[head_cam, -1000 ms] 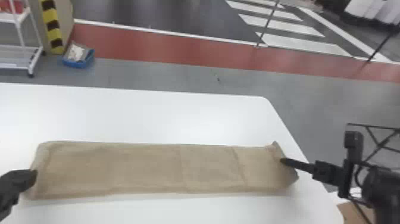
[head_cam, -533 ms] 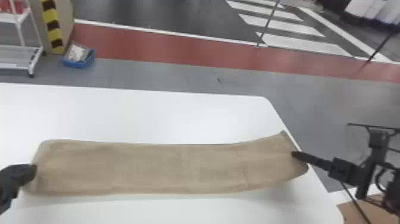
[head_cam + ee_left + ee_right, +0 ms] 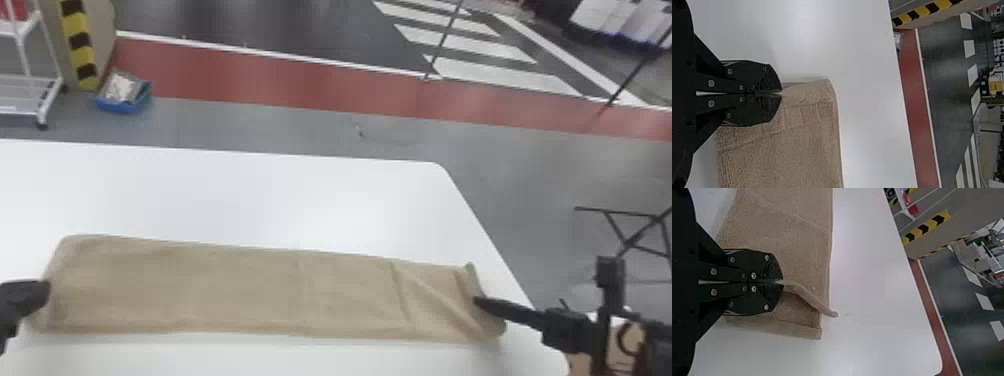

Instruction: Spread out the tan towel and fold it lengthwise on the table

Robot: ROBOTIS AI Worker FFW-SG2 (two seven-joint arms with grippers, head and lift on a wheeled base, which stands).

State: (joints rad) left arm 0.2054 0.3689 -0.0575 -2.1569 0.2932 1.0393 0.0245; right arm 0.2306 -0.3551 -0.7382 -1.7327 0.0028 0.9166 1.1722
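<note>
The tan towel [image 3: 225, 290] lies as a long, narrow strip on the white table [image 3: 250, 190], between the two grippers. At its left end, the left gripper [image 3: 781, 93] has its fingers closed on the edge; at the other, the right gripper [image 3: 782, 282] pinches a raised ridge [image 3: 810, 298] of cloth. The lengthwise fold looks mostly made, so this seems to be straightening. Next, the creased right end needs drawing flat, lowering and releasing without dragging the layers askew.

Tan towel [image 3: 225, 287] partly beyond each wrist view's edge
</note>
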